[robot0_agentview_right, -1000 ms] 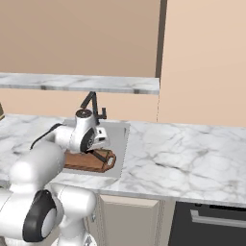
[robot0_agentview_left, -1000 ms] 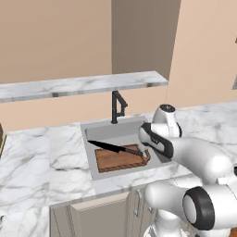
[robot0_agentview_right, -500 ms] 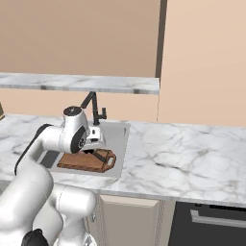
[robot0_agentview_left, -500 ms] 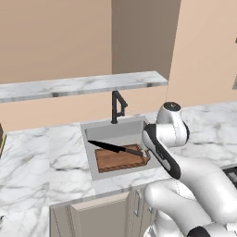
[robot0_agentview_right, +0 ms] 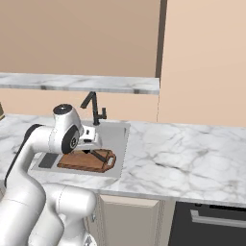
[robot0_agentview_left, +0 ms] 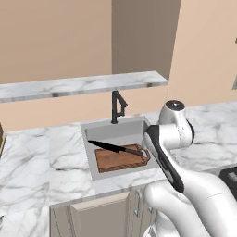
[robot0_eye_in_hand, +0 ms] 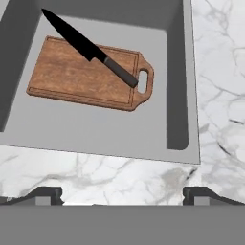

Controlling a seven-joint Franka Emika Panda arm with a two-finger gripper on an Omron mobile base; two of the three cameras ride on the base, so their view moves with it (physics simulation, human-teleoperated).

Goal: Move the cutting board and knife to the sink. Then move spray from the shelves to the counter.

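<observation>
Tool tips (robot0_eye_in_hand: 122, 195), two small dark fingers at the bottom of the hand view, stand spread wide with nothing between them, hovering above the near edge of the white grey-veined marble bench (robot0_eye_in_hand: 95, 177). In the right base view the tool (robot0_agentview_right: 92, 144) hangs from the white arm over the basin, left of the board's handle end.

Just beyond the bench edge lies the rectangular grey recessed sink (robot0_eye_in_hand: 176, 95). On its floor rests the dark brown wooden cutting board (robot0_eye_in_hand: 72, 76), flat, with a raised rim and a cut-out handle at its right short end. The long black pointed knife (robot0_eye_in_hand: 88, 48) lies diagonally across the board, its handle ending beside the cut-out and its tip reaching past the board's far left corner toward the basin wall.

In the left base view the board (robot0_agentview_left: 120, 158) sits in the near middle part of the sink (robot0_agentview_left: 90, 139), with the knife (robot0_agentview_left: 111, 147) on it. A slim black angular faucet (robot0_agentview_left: 117, 107) rises from the far rim. Above it, the long grey marble-veined slab shelf (robot0_agentview_left: 78, 85) runs along the tan wall. The bench (robot0_agentview_left: 37, 157) stretches left and right of the sink. The spray bottle cannot be made out.
</observation>
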